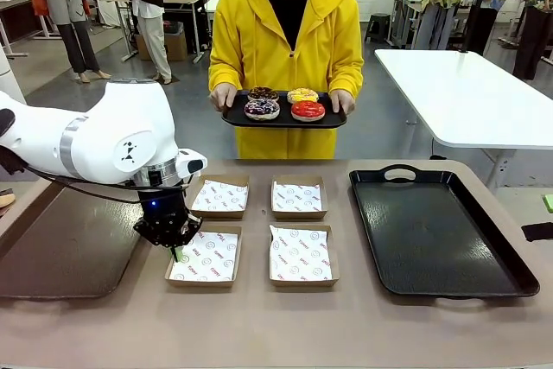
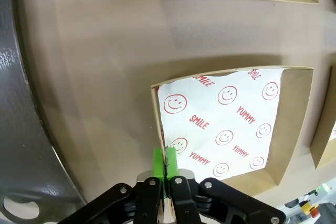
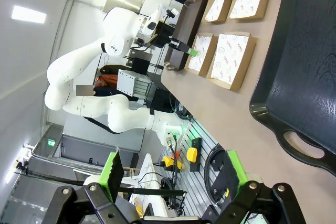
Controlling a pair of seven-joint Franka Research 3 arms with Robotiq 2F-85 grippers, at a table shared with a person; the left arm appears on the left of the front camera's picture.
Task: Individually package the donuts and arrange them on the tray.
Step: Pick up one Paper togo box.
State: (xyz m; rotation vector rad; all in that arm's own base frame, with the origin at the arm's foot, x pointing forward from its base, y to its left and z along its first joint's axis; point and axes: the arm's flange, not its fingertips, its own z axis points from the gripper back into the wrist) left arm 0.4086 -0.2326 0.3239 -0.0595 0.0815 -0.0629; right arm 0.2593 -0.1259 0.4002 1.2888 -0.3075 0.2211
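Observation:
Across the table a person holds a small black serving tray (image 1: 238, 118) carrying the donuts: plain chocolate (image 1: 263, 92), yellow with sprinkles (image 1: 302, 94), chocolate with white and pink sprinkles (image 1: 262, 109) and glossy red (image 1: 308, 111). My left gripper (image 1: 180, 252) (image 2: 164, 162) is shut on the left wall of the near-left cardboard box (image 1: 207, 257) (image 2: 294, 119), which is lined with printed paper. A large empty black tray (image 1: 441, 231) (image 3: 304, 66) lies on the table's right side. In the right wrist view my right gripper (image 3: 173, 174) stands open off the table's right end, holding nothing.
Three more paper-lined boxes sit mid-table: far left (image 1: 219, 196), far right (image 1: 298, 197), near right (image 1: 301, 255). A dark tray (image 1: 60, 248) (image 2: 21, 129) lies at the left under my left arm. A white table (image 1: 467, 92) stands behind at right.

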